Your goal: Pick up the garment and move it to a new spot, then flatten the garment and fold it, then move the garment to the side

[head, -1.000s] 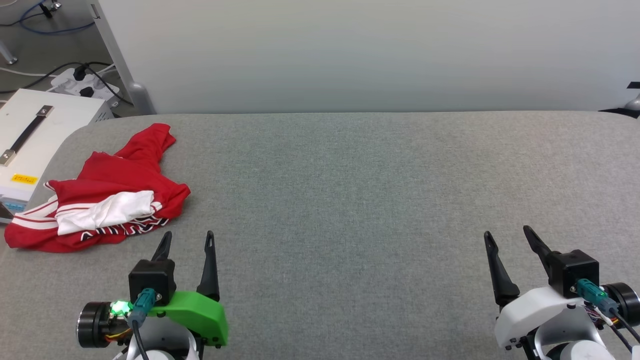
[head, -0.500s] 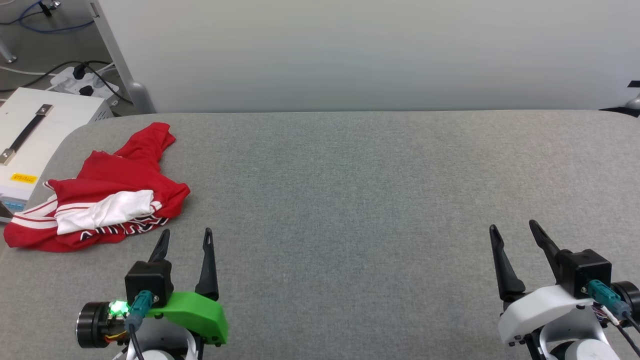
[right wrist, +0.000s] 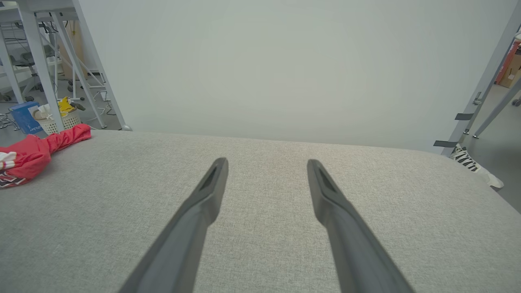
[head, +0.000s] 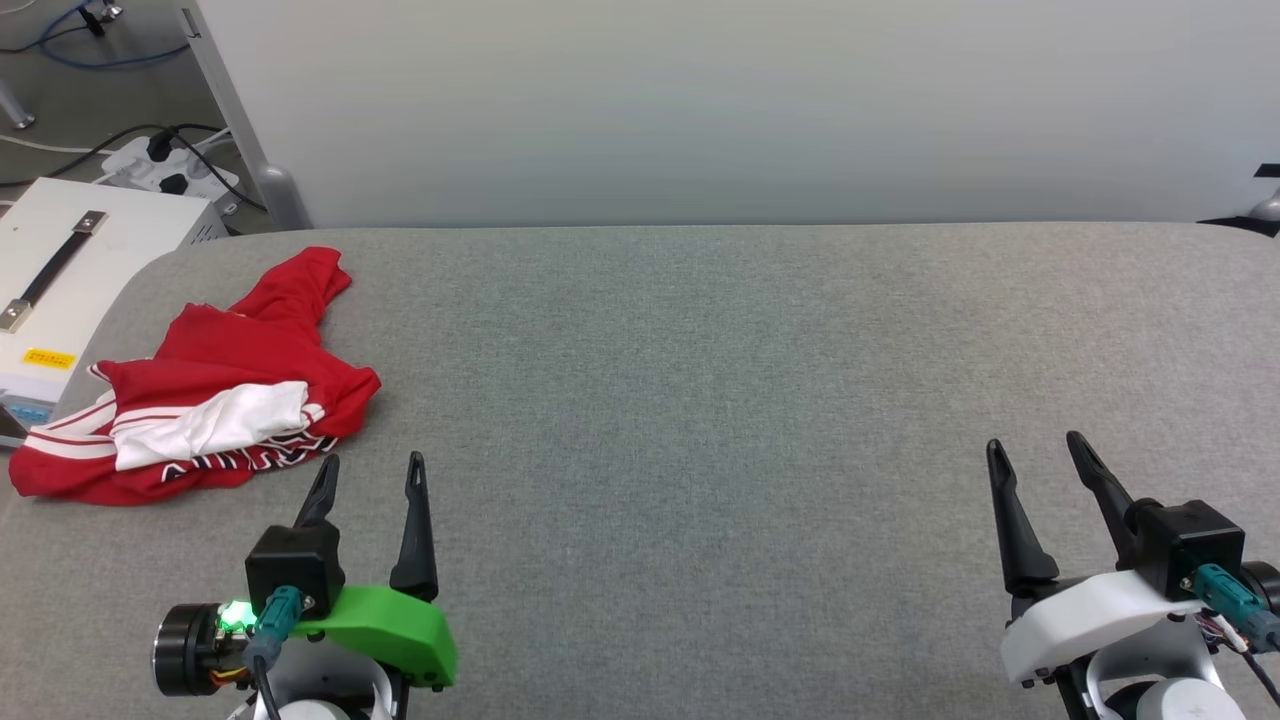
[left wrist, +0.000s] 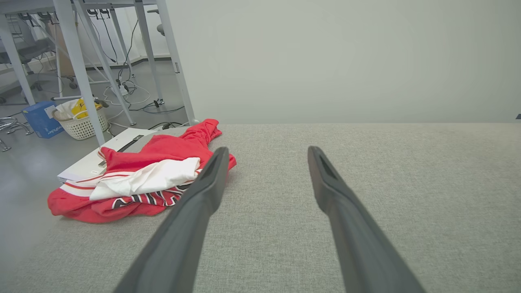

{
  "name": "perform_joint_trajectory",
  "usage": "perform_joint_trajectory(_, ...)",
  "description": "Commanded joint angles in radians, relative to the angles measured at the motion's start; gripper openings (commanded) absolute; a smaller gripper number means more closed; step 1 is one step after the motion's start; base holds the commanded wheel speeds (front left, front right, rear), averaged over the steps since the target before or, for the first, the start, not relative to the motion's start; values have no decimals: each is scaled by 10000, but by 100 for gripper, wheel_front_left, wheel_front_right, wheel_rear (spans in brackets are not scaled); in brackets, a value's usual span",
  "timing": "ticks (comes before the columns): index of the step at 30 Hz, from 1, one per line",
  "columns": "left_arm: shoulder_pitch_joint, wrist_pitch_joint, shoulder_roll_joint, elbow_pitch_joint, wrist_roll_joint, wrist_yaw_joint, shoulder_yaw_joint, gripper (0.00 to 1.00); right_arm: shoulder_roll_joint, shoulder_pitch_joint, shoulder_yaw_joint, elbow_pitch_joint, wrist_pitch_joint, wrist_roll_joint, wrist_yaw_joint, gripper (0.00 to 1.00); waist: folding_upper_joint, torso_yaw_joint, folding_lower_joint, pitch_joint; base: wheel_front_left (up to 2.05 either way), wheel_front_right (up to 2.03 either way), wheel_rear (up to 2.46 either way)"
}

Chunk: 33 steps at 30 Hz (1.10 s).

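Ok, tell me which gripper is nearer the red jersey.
Left. The left gripper hovers open just short of the crumpled red jersey, at its near edge. The right gripper, also open, is far across the grey fabric surface on the opposite side.

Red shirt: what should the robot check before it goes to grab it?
1. Shirt in sight on the table: ok.
2. Shirt flat: not ok, it lies crumpled.
3. Left gripper jaws open, empty: ok.
4. Right gripper jaws open, empty: ok.
5. Bare table beside the shirt for a new spot: ok.
6. Shirt fully on the table, nothing over the edge: cannot tell.
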Motion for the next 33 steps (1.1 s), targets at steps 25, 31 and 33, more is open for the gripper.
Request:
perform_joint_trajectory(25,-6,-615,-27,169,-484,36,-125,100,-9,363,-58,-436,-617,372,-4,100,0,35,0,-29,0,0,0)
perform_joint_trajectory(31,-18,-738,-30,200,-581,50,-166,100,-9,395,-58,-495,-739,435,-4,100,0,48,0,0,0,0,0)
perform_joint_trajectory(33,-20,-780,-30,216,-615,49,-174,100,-9,409,-57,-513,-780,451,-4,100,0,52,0,7,0,0,0)
